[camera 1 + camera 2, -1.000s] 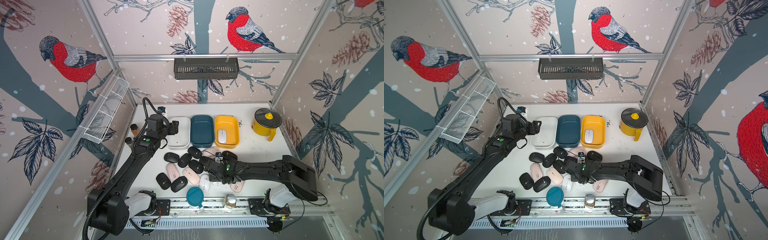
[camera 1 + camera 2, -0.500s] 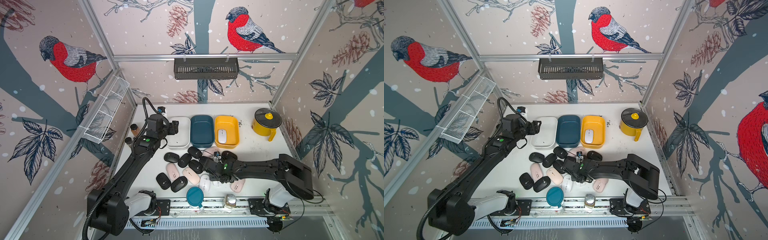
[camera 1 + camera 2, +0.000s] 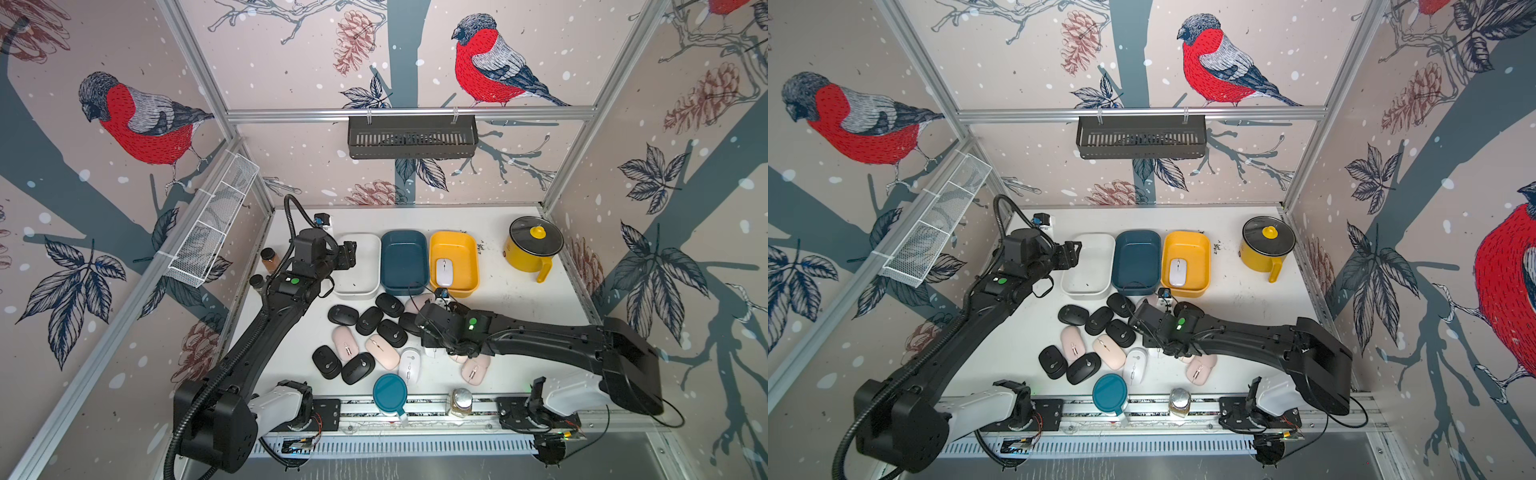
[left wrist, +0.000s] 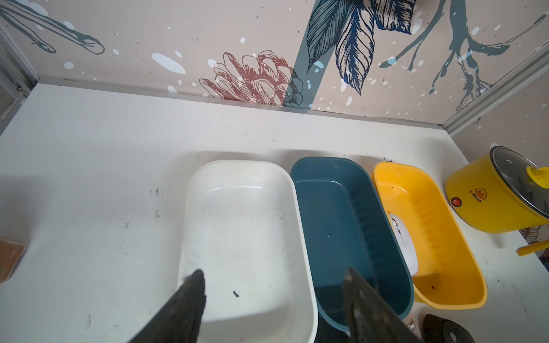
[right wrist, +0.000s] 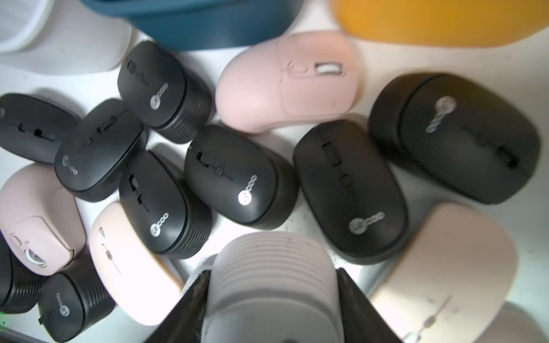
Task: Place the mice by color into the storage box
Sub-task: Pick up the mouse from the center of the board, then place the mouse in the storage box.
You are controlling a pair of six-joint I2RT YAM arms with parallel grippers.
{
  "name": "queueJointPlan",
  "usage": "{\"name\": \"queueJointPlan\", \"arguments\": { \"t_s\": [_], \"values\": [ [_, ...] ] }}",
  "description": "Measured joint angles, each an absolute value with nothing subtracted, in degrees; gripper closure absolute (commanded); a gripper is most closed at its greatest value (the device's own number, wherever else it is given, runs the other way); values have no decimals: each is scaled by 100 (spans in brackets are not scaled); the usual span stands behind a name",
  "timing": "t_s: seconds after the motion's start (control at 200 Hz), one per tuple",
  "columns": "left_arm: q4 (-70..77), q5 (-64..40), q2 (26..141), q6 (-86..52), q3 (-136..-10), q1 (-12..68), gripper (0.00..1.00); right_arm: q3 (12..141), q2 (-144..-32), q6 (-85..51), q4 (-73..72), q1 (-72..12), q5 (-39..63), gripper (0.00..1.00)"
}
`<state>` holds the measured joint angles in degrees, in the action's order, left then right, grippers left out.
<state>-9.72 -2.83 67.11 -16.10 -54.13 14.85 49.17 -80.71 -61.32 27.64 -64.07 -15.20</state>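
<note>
- Mice [image 3: 392,332] crowd the frame's centre; your right gripper [image 5: 272,273] clamps a white mouse [image 5: 273,300], likely for the yellow box [image 3: 455,245].
- Left gripper [image 4: 274,274] hangs released over the white box [image 4: 237,213].

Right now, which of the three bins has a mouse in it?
The yellow bin, holding one white mouse; the white bin and blue bin hold none.

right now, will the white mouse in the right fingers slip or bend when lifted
Probably stiff: the white mouse looks like a hard shell. Its ribbed sides meet the right fingers, so slipping seems unlikely.
</note>
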Motion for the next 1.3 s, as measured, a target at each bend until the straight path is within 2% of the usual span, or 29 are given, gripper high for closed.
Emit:
{"name": "queueJointPlan", "arguments": {
  "t_s": [0.195,0.45,0.595,0.886,1.296],
  "values": [
    [-1070,-281,6914,-1632,-5535,1485,28,4536,-7382,-5942,2604,-5671,-1525,47],
    [-1140,-285,7373,-1675,-6077,1485,28,4281,-6375,-5290,2414,-4200,-1409,47],
    [-1249,-285,7664,-1715,-6407,1485,28,4316,-6128,-4818,2331,-3645,-1396,47],
    [-1315,-19,7966,-1566,-6895,1485,28,4628,-6552,-4049,2178,-2989,-1146,47],
    [-1179,3,7745,-1382,-6414,1485,28,5242,-7579,-3468,1846,-2703,-923,47]
  ]
}}
